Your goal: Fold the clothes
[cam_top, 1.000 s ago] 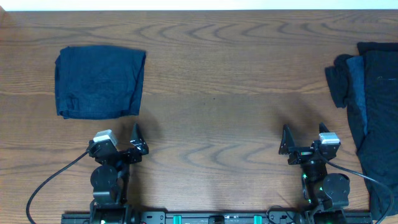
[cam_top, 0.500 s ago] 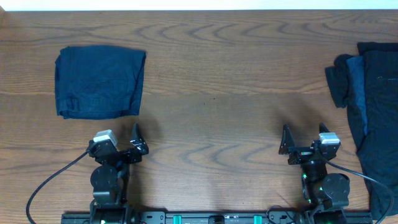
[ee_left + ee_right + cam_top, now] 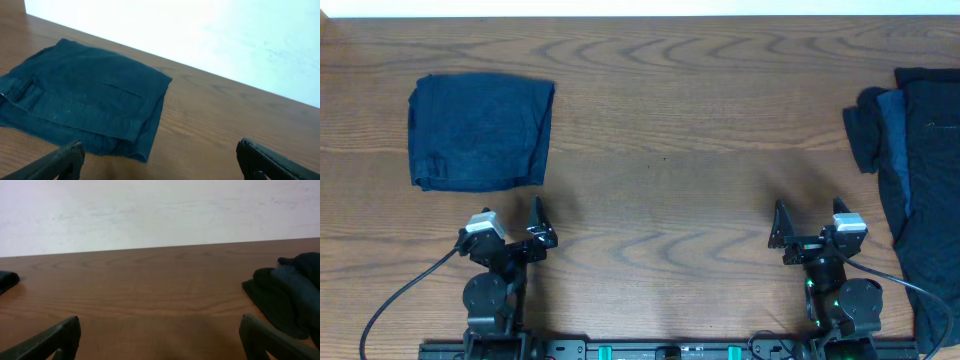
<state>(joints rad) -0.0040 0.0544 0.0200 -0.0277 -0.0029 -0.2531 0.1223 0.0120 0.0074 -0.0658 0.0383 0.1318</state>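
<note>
Open brown wooden table [image 3: 660, 150] spans mid-frame between a folded navy cloth rectangle [image 3: 480, 130] upper left and rumpled dark garments [image 3: 920, 170] at the right edge. At the bottom, the left hand [image 3: 510, 225] and right hand [image 3: 810, 225] gape wide, empty.

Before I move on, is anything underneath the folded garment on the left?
Only wooden table shows around the folded garment, and its own lower layers peek out along one edge. Anything lying flat beneath it would be covered, so I cannot tell.
</note>
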